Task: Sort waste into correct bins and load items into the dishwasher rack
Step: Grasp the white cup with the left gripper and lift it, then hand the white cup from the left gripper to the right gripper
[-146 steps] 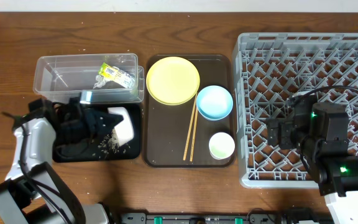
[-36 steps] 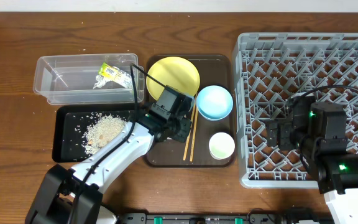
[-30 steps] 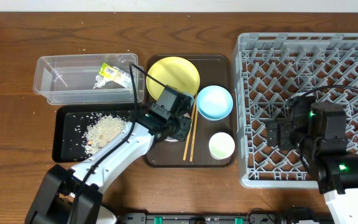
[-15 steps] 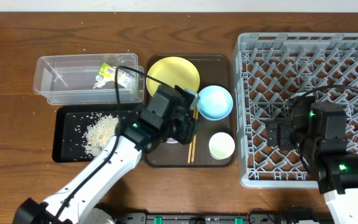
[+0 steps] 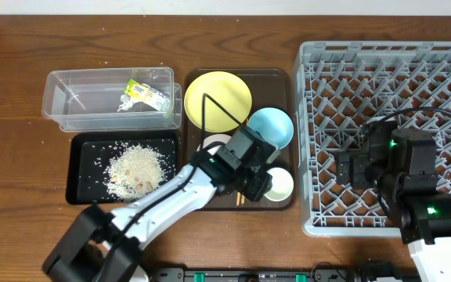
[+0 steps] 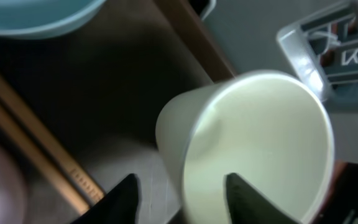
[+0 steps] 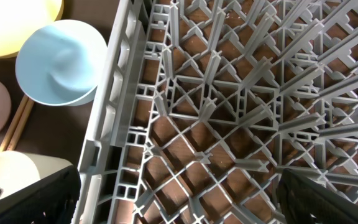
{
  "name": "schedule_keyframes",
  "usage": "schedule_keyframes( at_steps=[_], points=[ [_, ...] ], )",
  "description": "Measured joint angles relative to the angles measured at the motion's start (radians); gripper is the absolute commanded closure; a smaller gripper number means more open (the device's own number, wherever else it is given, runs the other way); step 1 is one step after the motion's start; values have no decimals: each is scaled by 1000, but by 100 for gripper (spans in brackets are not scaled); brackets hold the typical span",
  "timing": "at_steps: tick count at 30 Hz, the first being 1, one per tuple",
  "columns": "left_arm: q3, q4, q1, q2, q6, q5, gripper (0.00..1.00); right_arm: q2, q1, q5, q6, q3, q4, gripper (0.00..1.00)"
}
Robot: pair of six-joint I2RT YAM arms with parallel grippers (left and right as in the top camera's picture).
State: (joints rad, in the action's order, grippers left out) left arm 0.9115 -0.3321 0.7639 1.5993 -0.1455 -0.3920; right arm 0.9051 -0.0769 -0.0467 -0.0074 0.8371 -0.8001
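My left gripper [image 5: 263, 182] is open at the small pale cup [image 5: 281, 184] on the brown tray. In the left wrist view its fingers [image 6: 182, 200] straddle the cup's [image 6: 253, 137] near wall, one outside, one over the inside. The white bowl [image 5: 213, 144] stands on the tray's left, the light blue bowl [image 5: 272, 125] and yellow plate [image 5: 218, 100] behind. The chopsticks [image 6: 33, 152] are mostly hidden under my arm in the overhead view. Rice scraps [image 5: 135, 164] lie in the black bin [image 5: 83, 149]. The wrapper [image 5: 146, 94] lies in the clear tub [image 5: 77, 98]. My right gripper [image 7: 185, 202] is open over the grey rack [image 5: 390, 70].
The brown tray [image 5: 284, 82] sits between the bins and the rack. The rack's left wall [image 7: 107, 143] stands close beside the cup [image 7: 11, 171] and blue bowl [image 7: 58, 62]. My left arm lies across the tray's front half.
My left gripper has moved right across the tray from over the black bin to the pale cup. The white bowl now stands partly covered on the tray. The right arm has not moved.
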Motion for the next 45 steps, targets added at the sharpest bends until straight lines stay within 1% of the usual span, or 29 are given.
schedule_keyframes(
  at_steps=[3,4,7,11,16,21,24,25,27,31,34,35,39,41,45],
  points=[
    [0,2,5,24,2,-2,85,0,0,0,0,0,-1,1],
    [0,2,5,26,2,-2,86,0,0,0,0,0,-2,1],
    [0,2,5,28,2,-1,94,0,0,0,0,0,-3,1],
    [0,3,5,28,2,6,94,0,0,0,0,0,-3,1],
    [0,-1,-19,3,-29,6,94,0,0,0,0,0,-2,1],
    [1,1,-132,-147,-84,6,94,0,0,27,4,0,66,1],
    [10,24,-255,-266,-134,-1,94,0,0,60,26,0,159,1],
    [12,31,-273,-277,-144,-5,94,1,0,59,27,1,172,1],
    [19,76,-369,-307,-193,-64,94,3,0,32,34,2,206,1],
    [21,171,-525,-288,-304,-249,94,31,1,-179,-7,2,216,1],
    [21,255,-578,-234,-375,-428,94,70,0,-424,-89,3,188,1],
    [21,296,-584,-211,-402,-497,94,89,0,-528,-131,3,165,1],
    [21,375,-576,-149,-470,-680,94,157,-1,-780,-225,3,135,1],
    [21,389,-562,-128,-495,-750,94,197,-11,-863,-259,4,142,1],
    [21,390,-526,-111,-518,-830,94,275,-34,-985,-306,3,207,1]
  ],
)
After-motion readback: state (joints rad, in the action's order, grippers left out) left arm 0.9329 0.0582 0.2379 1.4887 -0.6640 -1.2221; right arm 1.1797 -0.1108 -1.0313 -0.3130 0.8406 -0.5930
